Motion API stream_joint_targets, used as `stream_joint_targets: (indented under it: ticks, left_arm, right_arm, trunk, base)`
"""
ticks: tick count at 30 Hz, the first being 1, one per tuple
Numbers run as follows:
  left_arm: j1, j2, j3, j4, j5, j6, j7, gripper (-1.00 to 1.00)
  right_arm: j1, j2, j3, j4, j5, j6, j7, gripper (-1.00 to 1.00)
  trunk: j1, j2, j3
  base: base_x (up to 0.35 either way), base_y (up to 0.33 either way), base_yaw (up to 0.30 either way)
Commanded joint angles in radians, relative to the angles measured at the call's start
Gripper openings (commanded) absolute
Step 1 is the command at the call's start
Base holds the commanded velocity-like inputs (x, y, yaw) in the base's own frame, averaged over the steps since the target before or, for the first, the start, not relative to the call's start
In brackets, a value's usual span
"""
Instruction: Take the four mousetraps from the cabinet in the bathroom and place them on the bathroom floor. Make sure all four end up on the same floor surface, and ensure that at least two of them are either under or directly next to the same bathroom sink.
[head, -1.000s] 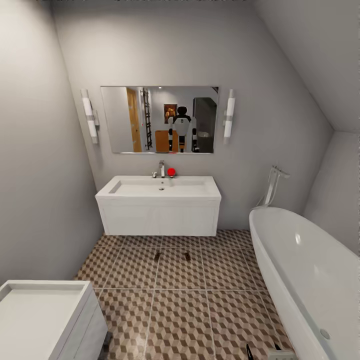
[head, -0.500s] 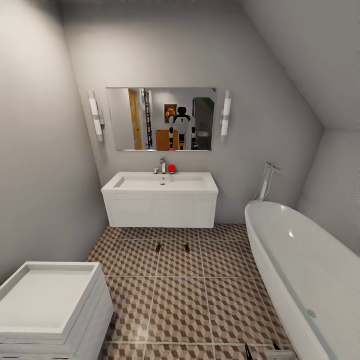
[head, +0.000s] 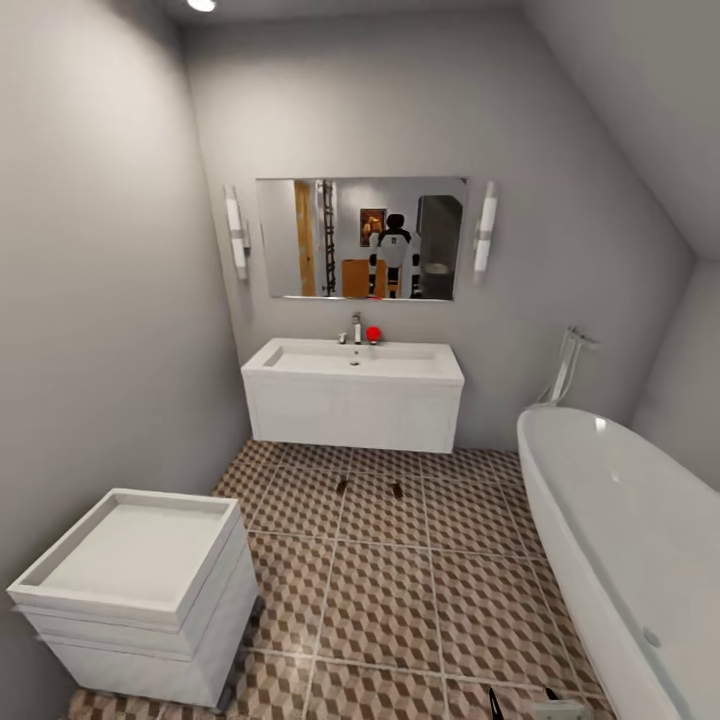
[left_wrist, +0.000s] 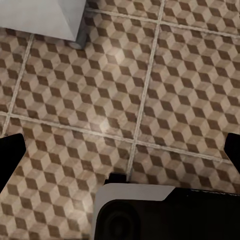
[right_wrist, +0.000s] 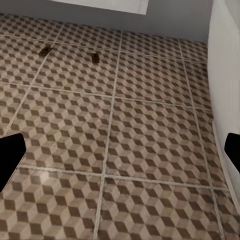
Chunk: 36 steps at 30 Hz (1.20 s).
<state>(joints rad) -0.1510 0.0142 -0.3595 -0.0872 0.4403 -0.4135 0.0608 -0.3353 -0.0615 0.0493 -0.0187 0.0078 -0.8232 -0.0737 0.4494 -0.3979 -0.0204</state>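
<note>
Head view: two mousetraps near sink

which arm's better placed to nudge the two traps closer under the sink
Right, probably: the right gripper, open, points along the bathroom floor at both mousetraps before the sink. The left gripper, also open, faces floor beside the white drawer unit.

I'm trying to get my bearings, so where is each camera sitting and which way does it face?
Head view: high up, facing the bathroom sink and bathtub; the robot appears reflected in the mirror.
Left wrist view: pointing down at the bathroom floor; left hand fingertips at the edges.
Right wrist view: angled across the floor; right hand fingertips at the edges.
Head and right wrist views share two mousetraps.
</note>
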Motion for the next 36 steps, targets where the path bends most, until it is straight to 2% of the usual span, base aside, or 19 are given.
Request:
stream_joint_targets:
  ticks: [1,31,36]
  left_arm:
    - [-0.001,0.0,-0.009,0.0,0.003,-0.002,0.006,1.0]
    - [-0.001,0.001,-0.009,0.001,0.003,-0.002,0.003,1.0]
    - [-0.001,0.001,-0.009,0.001,0.003,-0.002,0.002,1.0]
  right_arm:
    - [-0.001,0.0,0.006,0.001,0.001,-0.002,-0.008,1.0]
    - [-0.001,0.0,0.006,0.001,0.001,-0.002,-0.008,1.0]
    - [-0.001,0.0,0.006,0.001,0.001,-0.002,-0.008,1.0]
  trunk:
    - [0.001,-0.002,-0.002]
    - [0.001,-0.002,-0.002]
    - [0.001,-0.002,-0.002]
  base:
    - [-0.013,0.0,0.284]
    - [-0.001,0.0,0.287]
    - [-0.121,0.0,0.283]
